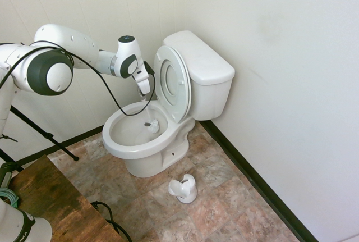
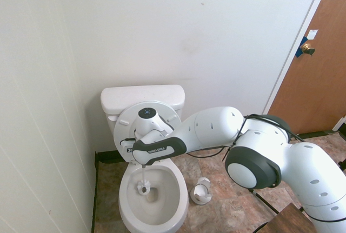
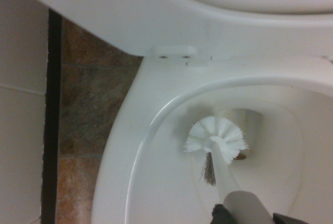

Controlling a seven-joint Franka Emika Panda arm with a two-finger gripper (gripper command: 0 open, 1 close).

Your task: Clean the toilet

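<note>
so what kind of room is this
A bathroom, most likely a small one: a white toilet with its seat raised stands in a corner, a toilet brush is down in the bowl, and its holder sits on the tiled floor.

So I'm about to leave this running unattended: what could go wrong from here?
The seat and cover stand raised right behind the hand; a wide scrubbing stroke might knock them down onto the arm. The toilet brush sits low in the toilet bowl, so pushing harder could bend or slip its thin handle. Lifting it out fast may drip on the floor before it reaches the brush holder.
</note>
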